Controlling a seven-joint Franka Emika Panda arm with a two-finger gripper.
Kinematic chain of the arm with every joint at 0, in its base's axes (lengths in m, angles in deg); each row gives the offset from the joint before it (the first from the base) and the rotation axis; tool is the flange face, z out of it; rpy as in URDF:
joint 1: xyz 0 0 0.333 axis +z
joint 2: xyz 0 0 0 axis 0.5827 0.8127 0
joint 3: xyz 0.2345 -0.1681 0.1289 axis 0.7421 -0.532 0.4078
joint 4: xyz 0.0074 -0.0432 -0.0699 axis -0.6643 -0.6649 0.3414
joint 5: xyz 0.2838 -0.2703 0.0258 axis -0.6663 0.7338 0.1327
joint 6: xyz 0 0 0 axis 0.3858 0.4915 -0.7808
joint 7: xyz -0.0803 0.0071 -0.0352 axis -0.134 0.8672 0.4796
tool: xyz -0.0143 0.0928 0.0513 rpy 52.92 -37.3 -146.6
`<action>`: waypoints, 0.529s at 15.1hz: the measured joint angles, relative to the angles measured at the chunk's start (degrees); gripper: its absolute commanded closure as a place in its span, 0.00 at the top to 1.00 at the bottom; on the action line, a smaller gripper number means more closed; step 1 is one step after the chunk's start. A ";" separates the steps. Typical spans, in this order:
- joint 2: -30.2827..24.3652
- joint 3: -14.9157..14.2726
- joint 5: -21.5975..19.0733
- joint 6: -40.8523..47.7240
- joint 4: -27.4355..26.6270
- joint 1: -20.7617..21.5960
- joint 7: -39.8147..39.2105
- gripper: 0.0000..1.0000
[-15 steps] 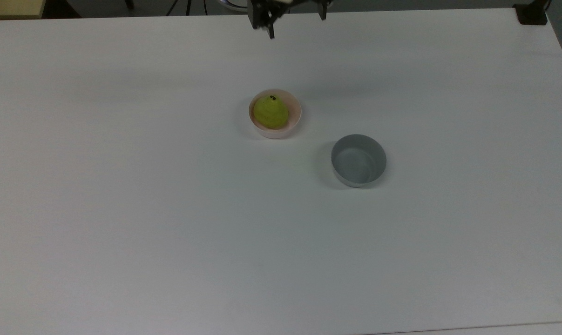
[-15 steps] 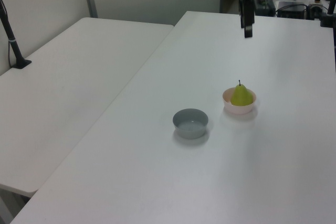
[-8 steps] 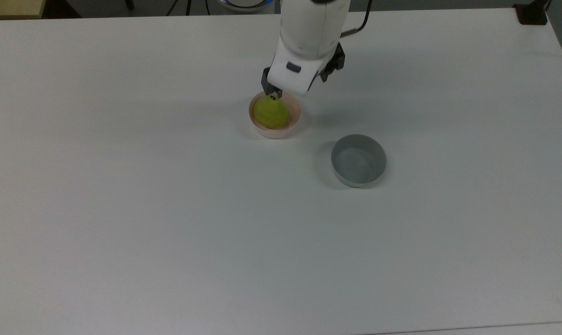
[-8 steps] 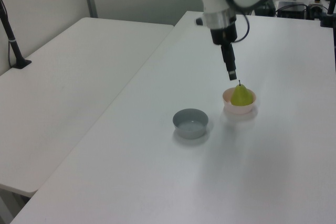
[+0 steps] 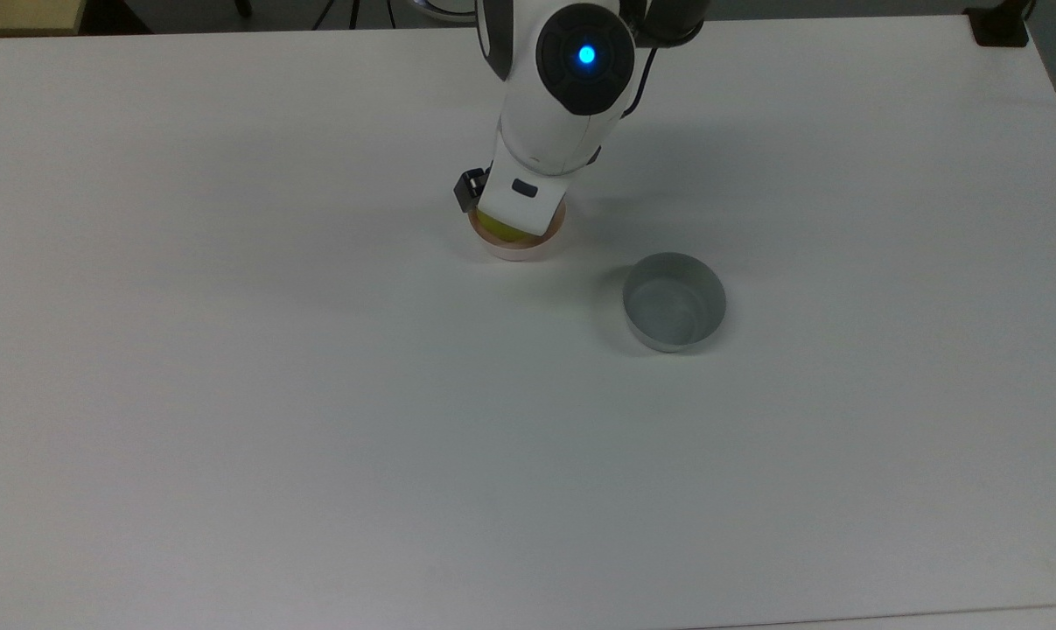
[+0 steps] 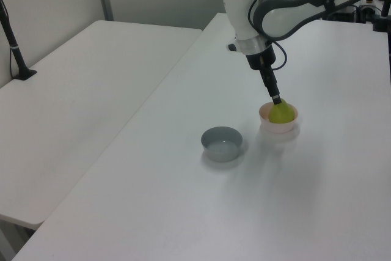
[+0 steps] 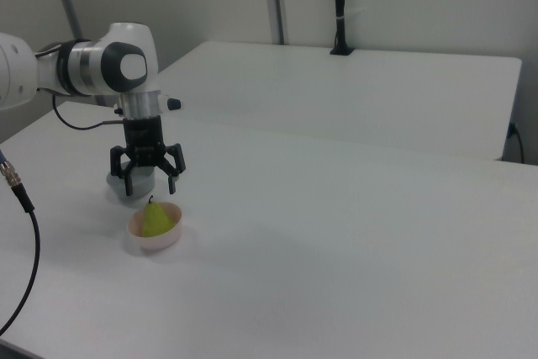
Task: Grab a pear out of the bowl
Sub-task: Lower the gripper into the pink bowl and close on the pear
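Pear [image 7: 155, 221] sits upright in the pink bowl [image 7: 155, 237], stem up, long axis vertical. Gripper [image 7: 149, 188] hangs directly above it, fingers spread wide, holding nothing; tips just over the stem in the right view. Left view puts the fingertips at the pear's top. Grey bowl [image 5: 674, 302] stands apart on the table [image 5: 318, 394]. Judgement: next move is a straight descent, fingers straddling the pear's body, then close

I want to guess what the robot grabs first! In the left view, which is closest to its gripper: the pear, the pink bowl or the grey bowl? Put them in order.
From the gripper:
1. Pear: right under the fingertips, inside the pink bowl.
2. Pink bowl: around the pear, just below.
3. Grey bowl: farthest, toward the left view's lower left.
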 measured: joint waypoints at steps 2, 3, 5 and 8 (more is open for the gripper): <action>0.46 -0.03 0.82 0.00 -0.66 -0.25 -0.75 1.00; 0.92 -0.03 1.38 0.00 -1.10 -0.32 -0.93 1.00; 2.05 -0.01 1.83 -0.03 -1.43 -0.27 -0.99 0.95; 3.98 0.00 2.34 -0.52 -1.57 -0.06 -1.04 0.92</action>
